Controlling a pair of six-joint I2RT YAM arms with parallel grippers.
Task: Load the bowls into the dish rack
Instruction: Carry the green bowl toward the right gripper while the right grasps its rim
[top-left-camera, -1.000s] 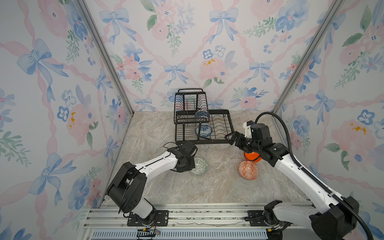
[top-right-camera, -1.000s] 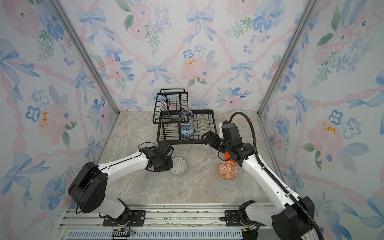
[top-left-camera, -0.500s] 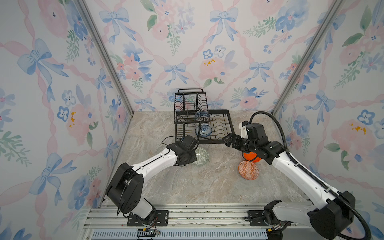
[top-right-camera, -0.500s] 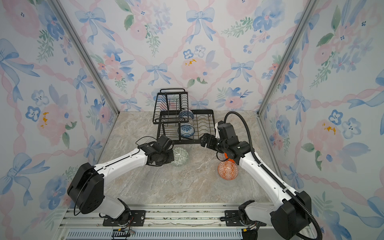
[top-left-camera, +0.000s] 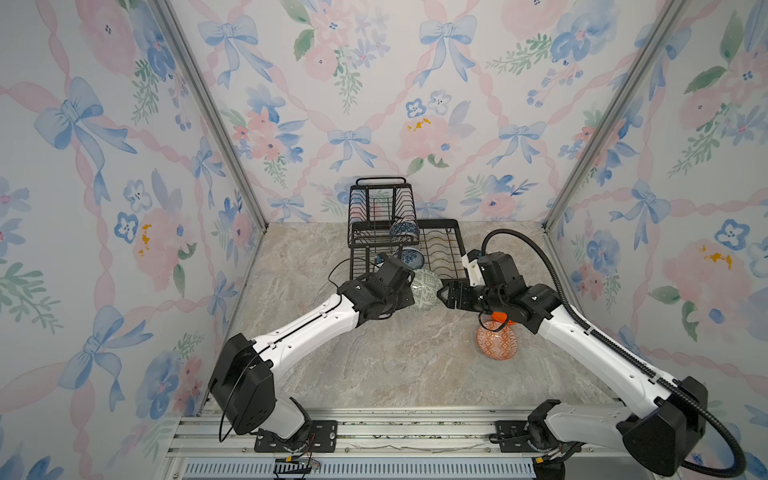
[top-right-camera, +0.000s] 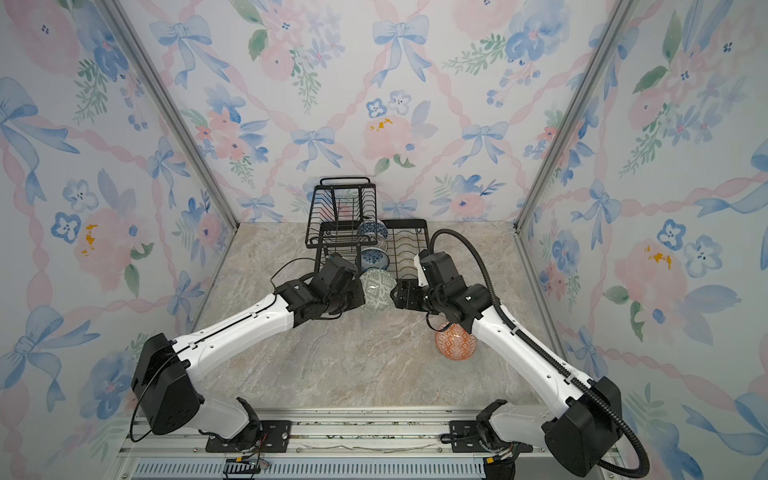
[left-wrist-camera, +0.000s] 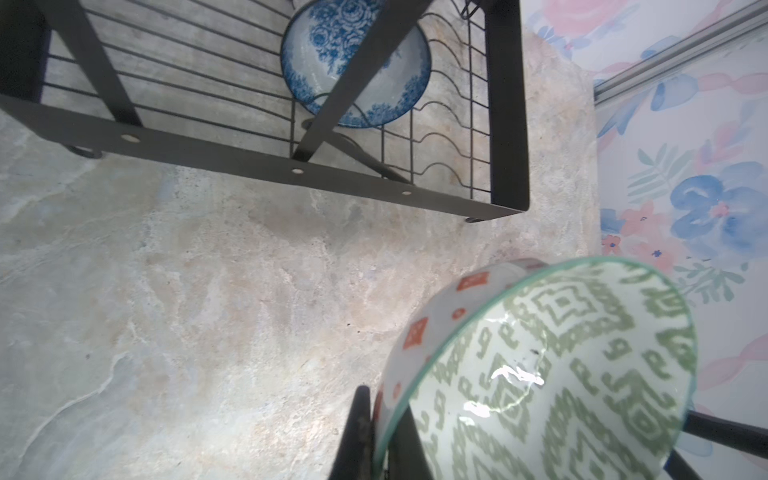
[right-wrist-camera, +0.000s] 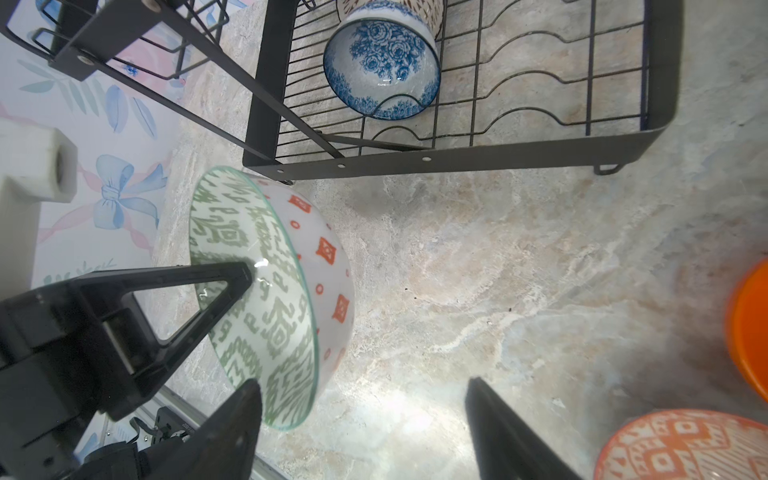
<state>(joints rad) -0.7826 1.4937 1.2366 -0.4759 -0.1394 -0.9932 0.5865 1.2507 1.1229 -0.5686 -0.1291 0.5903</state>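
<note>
The left gripper is clamped on the rim of the green-white geometric bowl, one finger inside and one outside. It holds the bowl on edge, clear of the marbled bench, just in front of the black wire dish rack. The right gripper faces the bowl's outer side with its jaws spread wide, holding nothing; whether a finger touches the bowl cannot be told. In the rack's lower tray the blue-white floral bowl leans among the wires, with the dark-blue geometric bowl just behind it. The orange-white patterned bowl and the plain orange bowl sit on the bench beside the right arm
</note>
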